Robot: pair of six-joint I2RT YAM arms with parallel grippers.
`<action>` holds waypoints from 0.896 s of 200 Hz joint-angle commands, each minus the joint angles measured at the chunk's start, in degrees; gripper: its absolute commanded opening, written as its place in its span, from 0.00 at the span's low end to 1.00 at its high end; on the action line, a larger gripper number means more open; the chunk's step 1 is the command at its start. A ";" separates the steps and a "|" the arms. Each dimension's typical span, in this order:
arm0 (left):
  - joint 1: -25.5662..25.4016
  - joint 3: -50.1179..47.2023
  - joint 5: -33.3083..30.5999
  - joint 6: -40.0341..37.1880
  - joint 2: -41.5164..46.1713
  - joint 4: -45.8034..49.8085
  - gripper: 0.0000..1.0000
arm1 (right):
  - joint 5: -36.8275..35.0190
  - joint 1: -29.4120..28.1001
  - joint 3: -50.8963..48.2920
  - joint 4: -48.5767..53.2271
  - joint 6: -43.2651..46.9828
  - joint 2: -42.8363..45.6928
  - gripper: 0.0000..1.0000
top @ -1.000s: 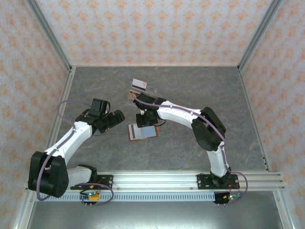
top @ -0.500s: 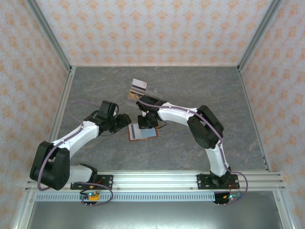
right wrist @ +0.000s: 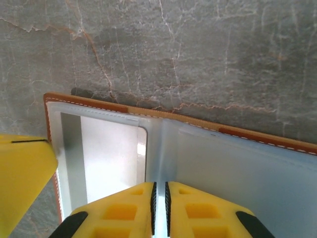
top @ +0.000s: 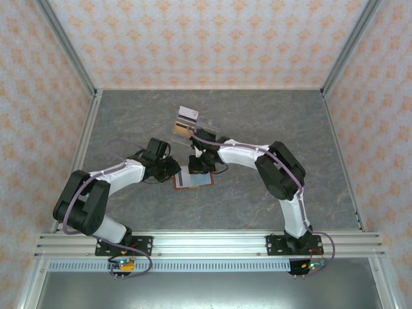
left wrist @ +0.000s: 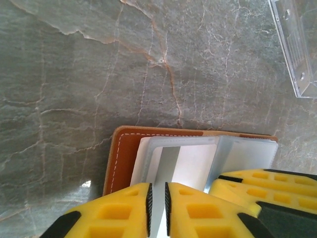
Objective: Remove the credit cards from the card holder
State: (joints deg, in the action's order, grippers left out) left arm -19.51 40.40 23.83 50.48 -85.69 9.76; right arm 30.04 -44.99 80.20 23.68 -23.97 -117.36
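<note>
1. The card holder [top: 193, 179] lies open on the desk [top: 270, 122], lining up.
2. My left claw [left wrist: 158, 210], at the holder's left end, is closing on a white, grey-striped credit card [left wrist: 181, 166] in its pocket.
3. My right claw [right wrist: 159, 208] pinches the holder's centre fold.

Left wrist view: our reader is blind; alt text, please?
The left gripper is closing on a pale card in an open brown wallet on a grey table. The right gripper sits beside it; a clear tray lies top right.

Brown card holder [left wrist: 124, 158], grey-blue inside; grey veined table [left wrist: 74, 74]
</note>
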 commanded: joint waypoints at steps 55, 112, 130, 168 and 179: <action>-0.27 -2.75 -2.34 0.82 -1.04 -0.05 0.10 | 5.52 1.22 -3.01 -4.85 -2.61 2.89 0.15; -0.27 -4.04 -2.24 1.03 -2.81 -0.78 0.06 | 6.14 1.49 -4.42 -6.73 -6.06 3.52 0.13; -0.27 -4.02 -2.22 0.96 -3.15 -0.78 0.06 | 6.39 1.57 -4.94 -7.37 -6.64 4.10 0.15; -0.27 -3.93 -2.45 0.55 -3.08 -0.20 0.05 | 6.45 1.84 -6.96 -9.83 -8.09 6.58 0.18; -0.27 -4.02 -2.53 0.49 -2.99 -0.07 0.05 | 6.42 1.84 -7.41 -10.30 -8.30 7.10 0.17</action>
State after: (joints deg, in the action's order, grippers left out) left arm -19.51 37.78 23.59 51.16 -87.07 7.27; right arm 36.07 -43.57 73.95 16.01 -30.74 -113.73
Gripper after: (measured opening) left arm 0.054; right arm 0.179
